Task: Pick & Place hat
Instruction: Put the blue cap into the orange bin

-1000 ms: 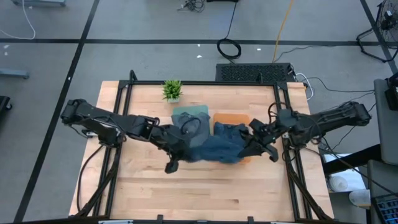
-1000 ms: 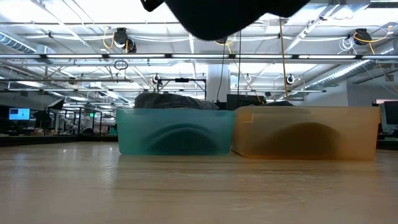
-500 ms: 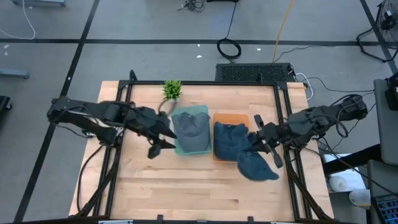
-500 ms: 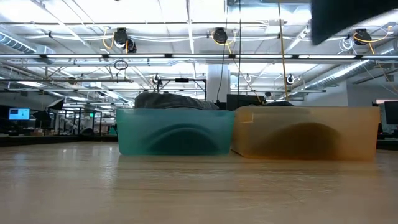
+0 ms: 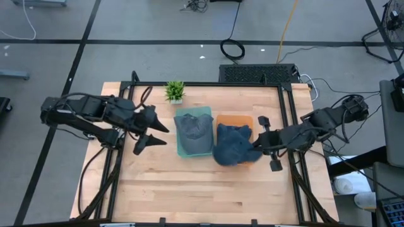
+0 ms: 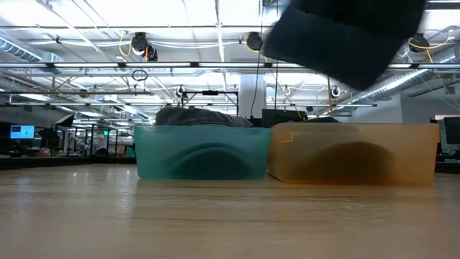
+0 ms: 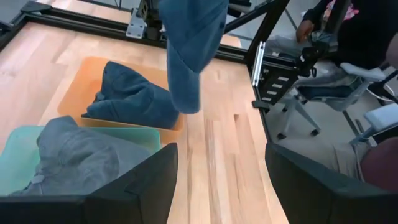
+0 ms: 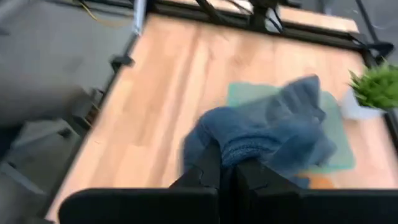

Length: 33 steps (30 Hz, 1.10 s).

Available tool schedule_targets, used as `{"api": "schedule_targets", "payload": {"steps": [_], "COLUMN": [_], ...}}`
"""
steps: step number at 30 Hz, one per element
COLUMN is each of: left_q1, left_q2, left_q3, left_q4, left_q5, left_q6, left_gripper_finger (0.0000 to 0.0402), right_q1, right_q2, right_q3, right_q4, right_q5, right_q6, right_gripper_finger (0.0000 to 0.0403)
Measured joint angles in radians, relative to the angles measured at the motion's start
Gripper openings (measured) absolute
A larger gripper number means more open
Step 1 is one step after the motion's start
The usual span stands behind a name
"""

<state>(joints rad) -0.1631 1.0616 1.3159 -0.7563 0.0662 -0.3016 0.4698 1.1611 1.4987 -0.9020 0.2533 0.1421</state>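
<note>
Since a second ago my left arm has let go of the blue hat and pulled back to the left side of the worktop (image 5: 189, 183), while my right arm has swung the hat out past the right of the orange bin and now carries it back over that bin. The left gripper (image 5: 151, 129) hangs released, its fingers spread and empty, beside the teal bin (image 5: 182, 151). The right gripper (image 5: 260, 142) is clenched on the blue hat (image 5: 230, 151), which dangles in the air over the near end of the orange bin (image 5: 235, 118); in the low view it hangs well above the bin's rim.

I'd judge the pick done and the place not finished: the hat is lifted and roughly above the orange bin, but not lowered or let go. A second blue hat (image 7: 134, 96) already lies in the orange bin, and a grey hat (image 5: 192, 129) sits in the teal one.

The worktop is pale wood inside a black frame, with a small potted plant (image 5: 175, 91) at its far edge. Around it, grey floor with cables, and a person seated on an office chair (image 7: 336, 78) beyond the right side
</note>
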Motion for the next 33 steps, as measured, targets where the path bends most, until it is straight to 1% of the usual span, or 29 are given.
{"api": "schedule_targets", "payload": {"steps": [6, 10, 13, 16, 19, 23, 33], "left_q1": [0.0, 0.0, 0.0, 0.0, 0.0, 0.0, 0.0], "left_q2": [-0.005, -0.005, -0.005, -0.005, -0.005, -0.005, -0.005], "left_q3": [0.0, 0.0, 0.0, 0.0, 0.0, 0.0, 0.0], "left_q4": [-0.004, -0.004, -0.003, -0.004, -0.003, -0.003, -0.003], "left_q5": [-0.008, -0.016, -0.017, -0.017, -0.017, -0.017, -0.017], "left_q6": [-0.025, -0.03, -0.045, -0.047, -0.049, -0.056, -0.074], "left_gripper_finger": [0.025, 0.025, 0.025, 0.025, 0.025, 0.025, 0.025], "right_q1": [0.005, 0.005, 0.005, 0.003, 0.002, 0.002, 0.002], "right_q2": [0.069, 0.108, 0.123, 0.137, 0.152, 0.15, 0.087], "right_q3": [0.059, 0.093, 0.098, 0.098, 0.098, 0.098, 0.098], "right_q4": [-0.08, -0.149, -0.19, -0.229, -0.249, -0.269, -0.263], "right_q5": [0.089, 0.093, 0.141, 0.148, 0.178, 0.191, 0.188], "right_q6": [-0.02, -0.023, -0.024, -0.031, -0.05, -0.061, -0.059], "right_gripper_finger": [0.0, 0.0, 0.0, 0.0, 0.0, 0.0, 0.0]}}
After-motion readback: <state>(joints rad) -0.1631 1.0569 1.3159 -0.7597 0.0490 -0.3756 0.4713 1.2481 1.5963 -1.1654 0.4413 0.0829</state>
